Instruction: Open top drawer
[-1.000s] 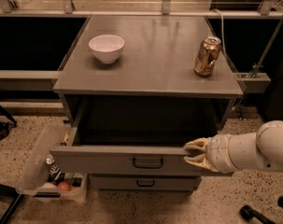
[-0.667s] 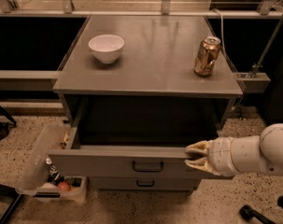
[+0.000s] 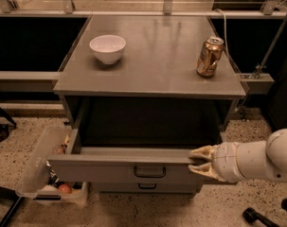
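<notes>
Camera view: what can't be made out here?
- Top drawer inside: floor hidden behind its own front panel, in shadow.
- End effector, at the drawer front's right end: grip unclear where it overlaps the panel.
- Lower drawer: mostly covered by the open top drawer.
- Arm: cut off by right edge.
- Can: label too small.

The gripper [image 3: 199,161] is sitting at the right end of the top drawer [image 3: 110,168] front. Its arm [image 3: 256,160] is running off the right edge. Shadow is hiding the drawer interior. The drawer front is covering most of the lower drawer [image 3: 119,188] and part of the plastic bin [image 3: 34,171].
</notes>
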### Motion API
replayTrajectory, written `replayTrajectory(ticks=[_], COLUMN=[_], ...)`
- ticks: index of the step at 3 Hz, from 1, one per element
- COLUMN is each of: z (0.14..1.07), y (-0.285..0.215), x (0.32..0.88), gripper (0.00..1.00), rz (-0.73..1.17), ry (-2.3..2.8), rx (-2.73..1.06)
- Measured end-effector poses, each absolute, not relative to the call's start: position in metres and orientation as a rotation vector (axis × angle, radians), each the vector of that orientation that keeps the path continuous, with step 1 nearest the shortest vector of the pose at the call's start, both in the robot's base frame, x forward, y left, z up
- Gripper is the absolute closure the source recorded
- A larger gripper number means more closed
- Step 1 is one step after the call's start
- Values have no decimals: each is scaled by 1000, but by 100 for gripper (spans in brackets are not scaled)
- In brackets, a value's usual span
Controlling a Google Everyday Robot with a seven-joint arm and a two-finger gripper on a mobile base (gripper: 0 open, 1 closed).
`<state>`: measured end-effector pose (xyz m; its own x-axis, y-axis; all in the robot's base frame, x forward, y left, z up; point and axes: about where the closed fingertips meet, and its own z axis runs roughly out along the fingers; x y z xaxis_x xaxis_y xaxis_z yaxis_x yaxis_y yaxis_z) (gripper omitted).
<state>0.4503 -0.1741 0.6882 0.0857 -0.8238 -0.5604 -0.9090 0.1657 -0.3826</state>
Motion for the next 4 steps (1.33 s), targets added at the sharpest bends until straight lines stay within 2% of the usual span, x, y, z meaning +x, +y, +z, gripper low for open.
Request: replayTrajectory(ticks=[4], z=[689], y=[-177], x=[429], gripper=[100], rz=[158], ry=[1736], rx=[-1659])
